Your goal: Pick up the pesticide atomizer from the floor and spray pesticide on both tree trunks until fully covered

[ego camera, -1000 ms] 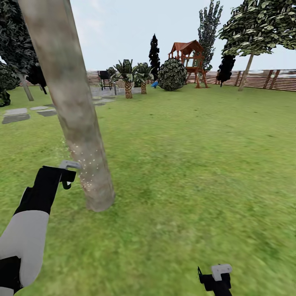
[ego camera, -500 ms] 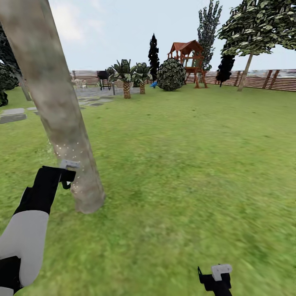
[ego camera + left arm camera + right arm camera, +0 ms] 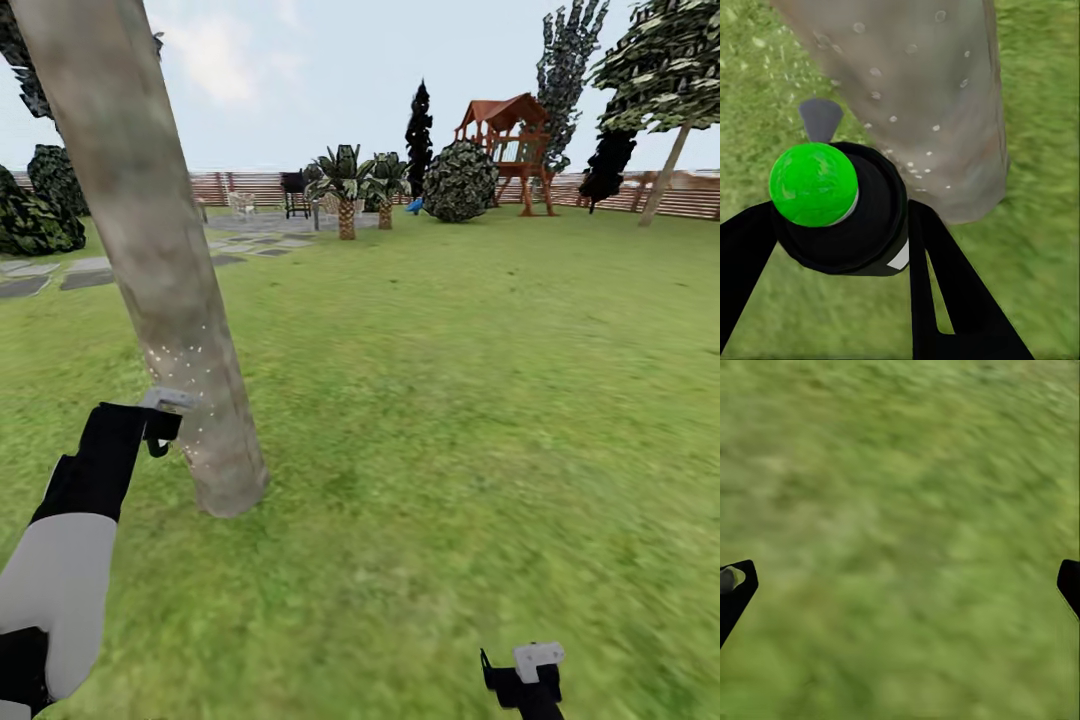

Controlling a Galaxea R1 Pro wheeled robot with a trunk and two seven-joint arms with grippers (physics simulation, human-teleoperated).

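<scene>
A thick mottled grey-tan tree trunk (image 3: 170,300) leans up out of the lawn at the left, speckled low down with white spray droplets. My left gripper (image 3: 165,425) sits right beside that speckled patch, shut on the pesticide atomizer (image 3: 840,217), a black bottle with a round green top. Its grey nozzle (image 3: 168,400) stops short of the bark. The droplet-dotted tree trunk (image 3: 922,90) rises just beyond the bottle in the left wrist view. My right gripper (image 3: 525,675) hangs low at the front; its open fingers frame bare grass (image 3: 900,585). A second tree (image 3: 668,165) stands far off at the right by the fence.
Open lawn stretches ahead and right. Short palms (image 3: 346,190), a round bush (image 3: 460,180), a red playset (image 3: 510,140) and a dark conifer (image 3: 420,125) line the far brown fence (image 3: 690,200). Grey stepping stones (image 3: 90,278) lie left behind the trunk.
The whole view has swung left, so the background slid right. Both arms keep their places in the picture; the left gripper stays beside the trunk's speckled patch.
</scene>
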